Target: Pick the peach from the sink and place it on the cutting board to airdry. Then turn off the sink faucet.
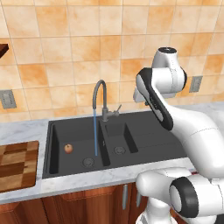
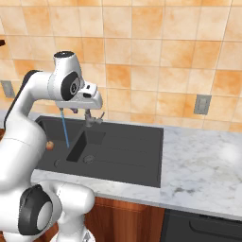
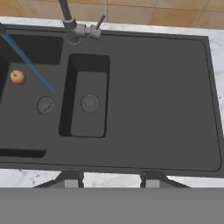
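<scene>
Hovering high over the matte black double-basin sink (image 3: 144, 109) with jaws apart and empty, the gripper (image 3: 111, 186) must descend toward the small orange-pink peach (image 1: 68, 148) in the larger basin, beside the faucet's water stream.

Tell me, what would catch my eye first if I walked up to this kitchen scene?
Probably the thin blue stream of water falling from the arched sink faucet into the larger left basin of the black sink. Next, the small orange peach lying in that same basin, left of the stream. The checkered cutting board sits on the counter left of the sink, and the big white arm hangs over the sink's right side.
</scene>
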Tool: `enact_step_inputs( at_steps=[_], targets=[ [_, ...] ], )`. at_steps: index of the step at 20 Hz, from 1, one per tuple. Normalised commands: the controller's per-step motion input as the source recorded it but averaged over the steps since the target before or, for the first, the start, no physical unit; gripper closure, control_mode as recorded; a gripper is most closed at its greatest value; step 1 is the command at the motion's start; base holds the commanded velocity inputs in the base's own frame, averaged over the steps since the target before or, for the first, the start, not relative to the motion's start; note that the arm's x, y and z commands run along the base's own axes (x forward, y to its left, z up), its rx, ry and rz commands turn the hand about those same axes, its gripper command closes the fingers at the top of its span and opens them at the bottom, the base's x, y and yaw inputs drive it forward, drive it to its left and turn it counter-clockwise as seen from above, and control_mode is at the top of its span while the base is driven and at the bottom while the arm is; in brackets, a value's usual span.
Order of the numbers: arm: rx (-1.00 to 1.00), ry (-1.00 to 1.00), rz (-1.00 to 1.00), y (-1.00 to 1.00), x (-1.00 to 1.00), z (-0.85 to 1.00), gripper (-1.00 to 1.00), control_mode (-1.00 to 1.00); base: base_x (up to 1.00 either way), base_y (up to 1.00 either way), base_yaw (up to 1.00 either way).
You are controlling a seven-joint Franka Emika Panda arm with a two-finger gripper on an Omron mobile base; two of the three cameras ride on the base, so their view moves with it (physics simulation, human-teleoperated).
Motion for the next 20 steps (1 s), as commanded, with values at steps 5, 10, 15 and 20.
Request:
enact_step_inputs(
  at_steps=[5, 10, 15, 20],
  targets=[
    [0.01, 0.0, 0.0, 0.2, -0.17, 0.0, -1.0, -1.0, 0.0, 0.0, 0.0],
    [-0.02, 0.0, 0.01, 0.33, -0.22, 0.0, -1.0, -1.0, 0.0, 0.0, 0.0],
    [-0.01, 0.0, 0.02, 0.59, -0.2, -0.03, -1.0, -1.0, 0.0, 0.0, 0.0],
    [0.0, 0.0, 0.03, 0.58, -0.14, -0.14, -1.0, -1.0, 0.0, 0.0, 0.0]
  ],
)
